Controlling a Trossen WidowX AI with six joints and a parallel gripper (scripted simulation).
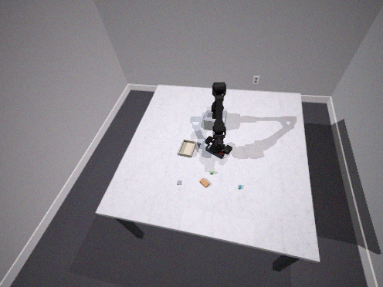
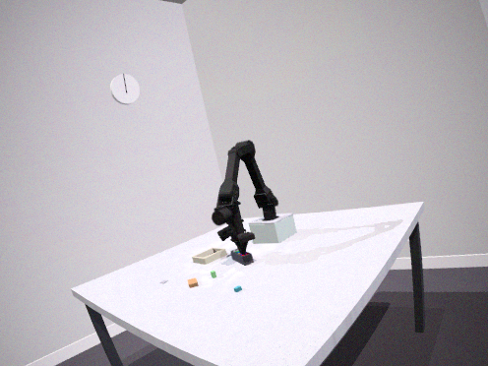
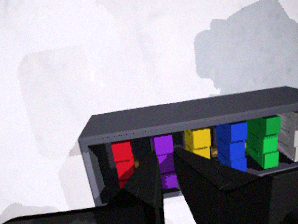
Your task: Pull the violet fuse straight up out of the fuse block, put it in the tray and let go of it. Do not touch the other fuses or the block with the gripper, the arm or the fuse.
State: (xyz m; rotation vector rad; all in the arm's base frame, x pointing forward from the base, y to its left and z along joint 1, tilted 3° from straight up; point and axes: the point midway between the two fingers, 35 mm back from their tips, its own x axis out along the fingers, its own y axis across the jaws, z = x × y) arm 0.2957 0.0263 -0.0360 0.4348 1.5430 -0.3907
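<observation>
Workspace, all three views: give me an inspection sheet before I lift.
Surface: white table, shadows across it.
Job's things: violet fuse seated in the block, between red and yellow; tray beside the block, nothing seen inside.
Clutter: orange, green, teal, grey bits.
End effector: closed on the violet fuse.
Cables: nothing seen.
Surroundings: wall clock, wall outlet.
</observation>
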